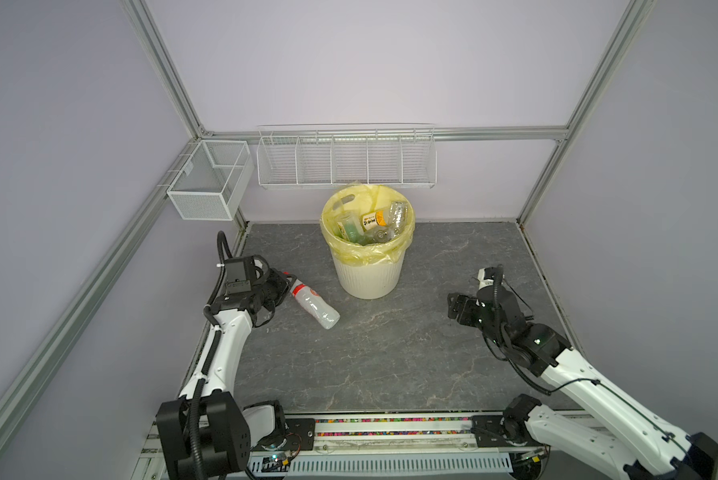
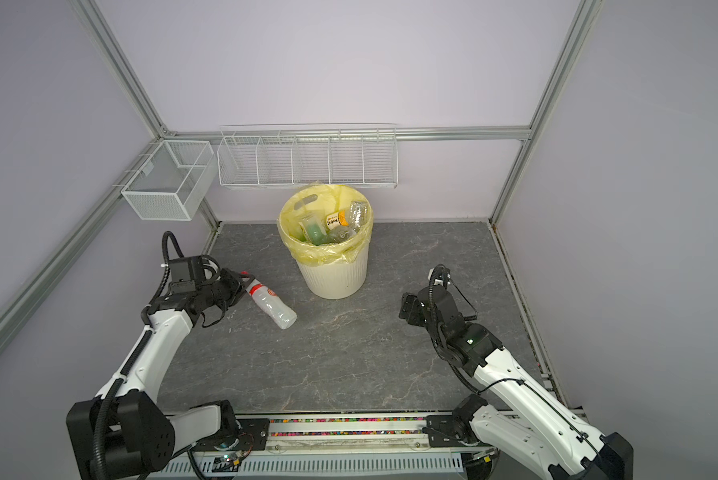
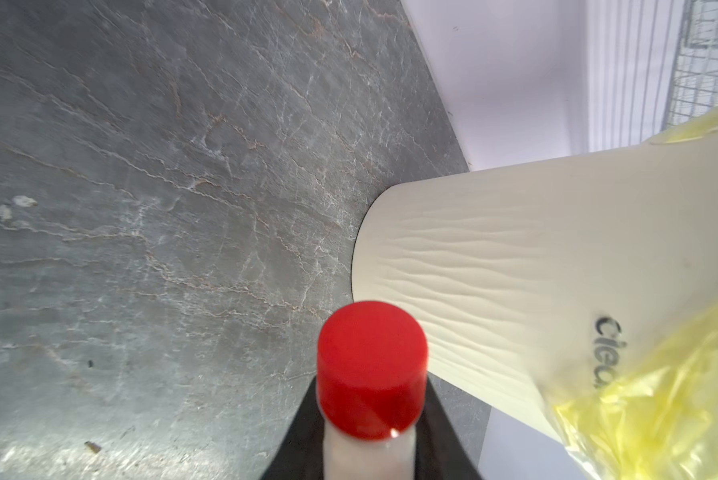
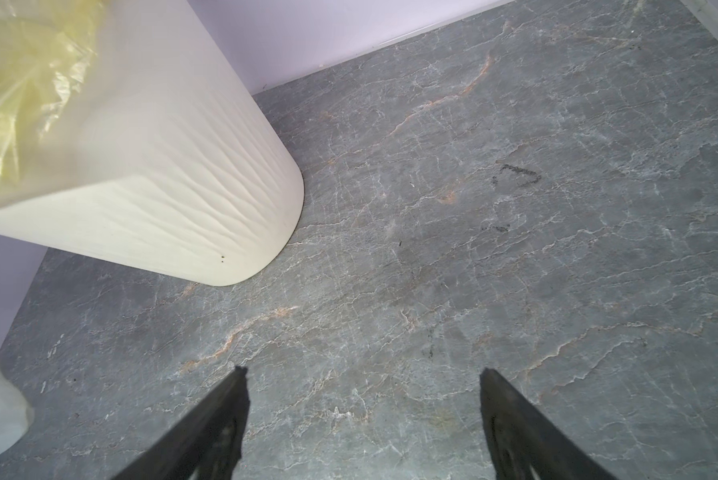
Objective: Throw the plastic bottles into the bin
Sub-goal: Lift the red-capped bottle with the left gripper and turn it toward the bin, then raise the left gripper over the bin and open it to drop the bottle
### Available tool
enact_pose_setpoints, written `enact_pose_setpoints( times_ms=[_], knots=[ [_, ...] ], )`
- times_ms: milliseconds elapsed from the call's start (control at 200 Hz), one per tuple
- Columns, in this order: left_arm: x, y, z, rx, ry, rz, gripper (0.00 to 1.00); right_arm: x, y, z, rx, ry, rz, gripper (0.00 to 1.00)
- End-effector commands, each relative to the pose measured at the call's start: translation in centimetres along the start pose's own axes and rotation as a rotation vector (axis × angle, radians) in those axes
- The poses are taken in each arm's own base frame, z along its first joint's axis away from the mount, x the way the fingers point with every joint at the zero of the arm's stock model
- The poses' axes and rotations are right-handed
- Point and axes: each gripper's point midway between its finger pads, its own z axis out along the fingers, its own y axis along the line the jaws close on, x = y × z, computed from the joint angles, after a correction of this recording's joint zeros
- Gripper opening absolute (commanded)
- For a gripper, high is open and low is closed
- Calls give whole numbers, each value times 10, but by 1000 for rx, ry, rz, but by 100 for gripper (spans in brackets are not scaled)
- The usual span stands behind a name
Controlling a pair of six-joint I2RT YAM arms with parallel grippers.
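Left of the round cream ribbed plastic bin (image 1: 367, 276), the left tool (image 1: 283, 284) clamped a clear, red-capped plastic bottle (image 1: 313, 301) by its neck; right of it, the right tool (image 4: 361, 370) gaped open. More bottles (image 1: 374, 224) lay inside.

High top views look down; low, close wrist views share the bin (image 3: 494, 249).
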Motion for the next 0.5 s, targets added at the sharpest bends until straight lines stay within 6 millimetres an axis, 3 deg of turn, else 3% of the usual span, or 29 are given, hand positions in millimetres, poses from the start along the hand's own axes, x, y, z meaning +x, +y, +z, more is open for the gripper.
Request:
enact_pose_setpoints(
  times_ms=[0,175,325,495],
  knots=[
    [15,11,-14,-13,3,17,4,-11,6,-2,-18,-31,-2,88],
    [6,-52,-59,159,-46,66,5,-12,8,1,-15,-23,-22,88],
    [-19,-119,-101,293,-109,115,6,-13,10,3,-19,-28,-28,88],
    [-42,-164,-127,379,-171,134,6,-13,13,4,-31,-28,-22,88]
  ],
)
